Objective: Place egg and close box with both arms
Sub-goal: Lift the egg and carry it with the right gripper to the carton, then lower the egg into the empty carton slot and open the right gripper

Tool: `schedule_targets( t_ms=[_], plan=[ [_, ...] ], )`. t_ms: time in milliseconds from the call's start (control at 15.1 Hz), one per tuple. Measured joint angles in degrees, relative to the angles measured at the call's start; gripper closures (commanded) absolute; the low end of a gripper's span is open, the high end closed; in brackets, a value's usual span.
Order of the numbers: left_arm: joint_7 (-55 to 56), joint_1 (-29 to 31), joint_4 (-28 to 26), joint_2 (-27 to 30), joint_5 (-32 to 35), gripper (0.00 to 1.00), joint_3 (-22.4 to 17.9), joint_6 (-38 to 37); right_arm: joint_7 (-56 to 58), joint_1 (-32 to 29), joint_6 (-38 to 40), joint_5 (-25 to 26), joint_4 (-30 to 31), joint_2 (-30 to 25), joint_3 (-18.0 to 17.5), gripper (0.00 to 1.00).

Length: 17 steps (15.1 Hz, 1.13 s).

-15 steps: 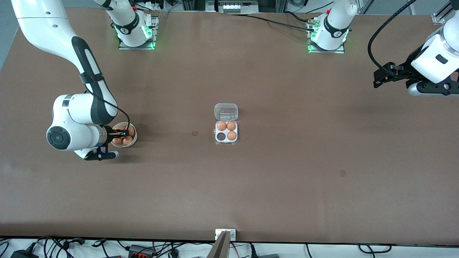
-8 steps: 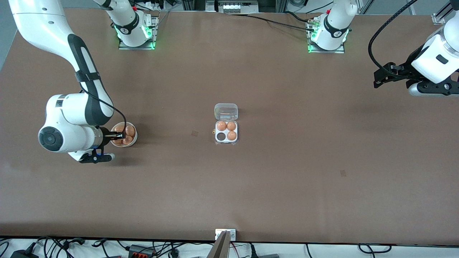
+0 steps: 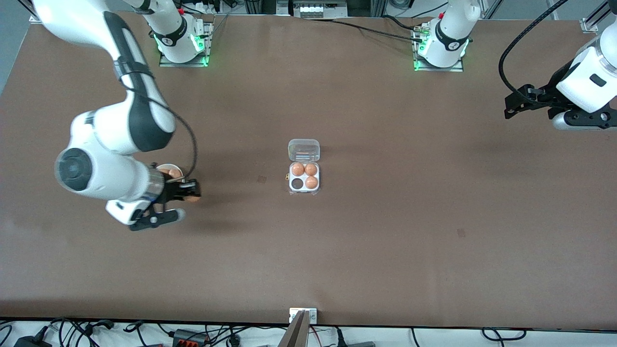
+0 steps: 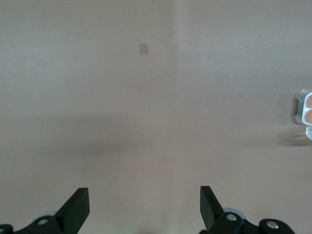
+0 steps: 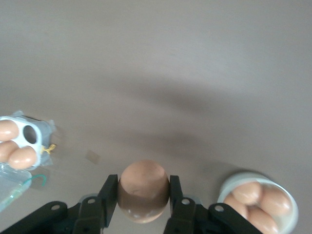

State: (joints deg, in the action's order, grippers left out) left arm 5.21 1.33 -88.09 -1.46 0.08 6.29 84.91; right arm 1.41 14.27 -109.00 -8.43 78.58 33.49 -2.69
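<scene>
The bench carried everything, a wide brown surface with the arms' bases along its far edge. The right arm reached out over the bench toward its own end, and the left arm waited raised over the edge at the left arm's end of the bench.

The right gripper hung in the air just beside the bowl, its fingers clamped on the egg; in the right wrist view the egg sat squarely between the two black fingers, clear of the bowl, which kept several more eggs. The left gripper stood with its jaws wide apart and nothing between them, over bare bench.

The box lay near the middle of the bench, well apart from both grippers. Three of its four cups were filled, and the empty cup was the one nearer to the front camera on the right arm's side. Its clear lid lay folded back flat on the bench, on the side toward the bases.

So the pick looked done. Left, by my reading: carry the egg across to the empty cup, set it in, then fold the lid over with both arms.
</scene>
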Motion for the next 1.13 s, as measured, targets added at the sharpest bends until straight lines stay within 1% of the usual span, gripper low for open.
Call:
schedule_targets(
  t_ms=[266, 531, 797, 1129],
  plan=[
    [0.00, -0.01, 0.00, 0.00, 0.00, 0.00, 0.00, 0.00, -0.47, 5.68, -6.16, -0.02, 0.01, 3.22, -0.08, 1.00],
    [0.00, 0.03, 0.00, 0.00, 0.00, 0.00, 0.01, 0.00, -8.91, 11.66, -11.86, -0.02, 0.01, 6.48, -0.14, 1.00],
    [0.00, -0.05, 0.00, 0.00, 0.00, 0.00, 0.49, 0.00, -17.30, 16.79, -14.62, -0.01, 0.00, 8.63, -0.10, 1.00],
    [0.00, 0.02, 0.00, -0.04, 0.00, 0.00, 0.51, 0.00, -22.41, 19.47, -15.38, -0.01, 0.00, 9.88, -0.08, 1.00]
  ],
)
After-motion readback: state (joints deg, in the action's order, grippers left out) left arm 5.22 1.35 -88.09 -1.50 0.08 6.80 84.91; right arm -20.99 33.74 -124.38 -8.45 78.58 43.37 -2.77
